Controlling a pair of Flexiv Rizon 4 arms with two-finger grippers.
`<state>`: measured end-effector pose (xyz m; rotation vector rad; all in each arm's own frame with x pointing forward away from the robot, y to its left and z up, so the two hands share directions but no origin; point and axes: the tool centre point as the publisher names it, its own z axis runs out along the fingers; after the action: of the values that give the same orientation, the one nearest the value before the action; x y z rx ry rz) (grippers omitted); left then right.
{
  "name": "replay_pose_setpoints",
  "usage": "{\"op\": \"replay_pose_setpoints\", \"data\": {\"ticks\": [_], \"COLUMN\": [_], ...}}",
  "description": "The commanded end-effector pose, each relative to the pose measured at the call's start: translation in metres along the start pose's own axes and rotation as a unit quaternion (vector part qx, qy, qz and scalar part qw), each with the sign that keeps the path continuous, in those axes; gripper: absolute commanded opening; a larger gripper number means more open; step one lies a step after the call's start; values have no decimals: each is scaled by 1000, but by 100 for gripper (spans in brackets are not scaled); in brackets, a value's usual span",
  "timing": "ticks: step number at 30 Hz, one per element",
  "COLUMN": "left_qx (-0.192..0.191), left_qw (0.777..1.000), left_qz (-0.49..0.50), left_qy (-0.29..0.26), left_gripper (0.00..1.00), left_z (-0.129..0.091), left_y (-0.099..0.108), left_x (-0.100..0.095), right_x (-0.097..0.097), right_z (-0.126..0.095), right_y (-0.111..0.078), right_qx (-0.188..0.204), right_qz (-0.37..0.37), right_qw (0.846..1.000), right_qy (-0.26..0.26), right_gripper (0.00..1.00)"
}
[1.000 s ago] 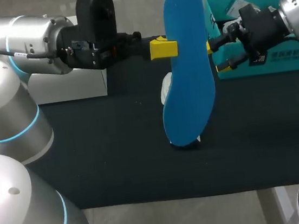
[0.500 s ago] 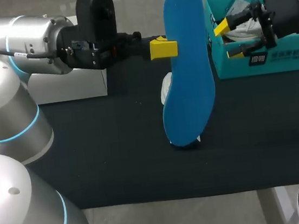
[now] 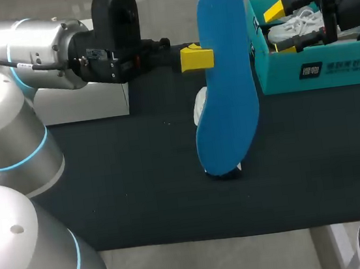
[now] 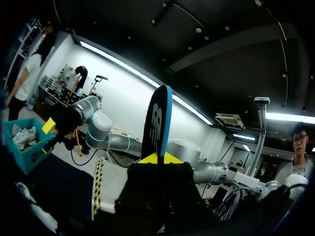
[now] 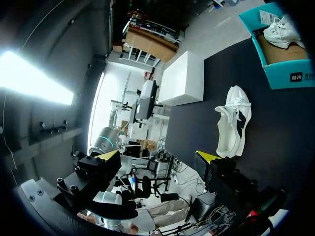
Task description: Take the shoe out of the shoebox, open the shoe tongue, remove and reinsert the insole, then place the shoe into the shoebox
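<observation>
reaching in level, your left claw (image 4: 158, 158) pinches the blue insole (image 3: 223, 83) upright over the desk (image 3: 139, 179); your right claw (image 3: 280, 29) hangs spread above the shoebox (image 3: 320, 70).

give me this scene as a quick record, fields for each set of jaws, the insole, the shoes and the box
left jaws: shut on the insole
right jaws: open, holding nothing, over the shoebox as the head view shows it
insole: blue, held upright
shoe on table: white, lying on the black mat
second shoe: white, inside the shoebox
shoebox: teal, open
task stage: insole out, not yet reinserted
</observation>
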<state>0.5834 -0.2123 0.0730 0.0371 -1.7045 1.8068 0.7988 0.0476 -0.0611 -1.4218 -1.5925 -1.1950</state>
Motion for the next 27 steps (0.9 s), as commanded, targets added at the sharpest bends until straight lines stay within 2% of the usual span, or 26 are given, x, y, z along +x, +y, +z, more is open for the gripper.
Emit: {"op": "replay_pose_setpoints", "data": {"ticks": [1,3,5,8,13,15,19,23,27], "left_qx": [0,0,0,0,0,0,0,0,0], "left_qw": [1000,1000,1000,1000,1000,1000,1000,1000,1000], "left_qz": [0,0,0,0,0,0,0,0,0], "left_qy": [0,0,0,0,0,0,0,0,0], "left_gripper": [0,0,0,0,0,0,0,0,0], "left_z": [0,0,0,0,0,0,0,0,0], "left_y": [0,0,0,0,0,0,0,0,0], "left_x": [0,0,0,0,0,0,0,0,0], "right_x": [0,0,6,18,40,48,53,42,24], "right_z": [1,1,-2,-6,-10,-11,-14,-16,-15], "right_y": [-1,-1,-4,-10,-18,-17,-15,-10,-3], "right_qx": [-1,-1,-38,-56,-65,-68,-49,-47,-50], "right_qz": [0,0,32,80,137,130,116,97,112], "right_qw": [1000,1000,997,988,978,980,988,992,990], "right_qy": [0,0,65,117,141,135,88,62,69], "right_gripper": [100,100,100,100,100,100,100,100,100]}}
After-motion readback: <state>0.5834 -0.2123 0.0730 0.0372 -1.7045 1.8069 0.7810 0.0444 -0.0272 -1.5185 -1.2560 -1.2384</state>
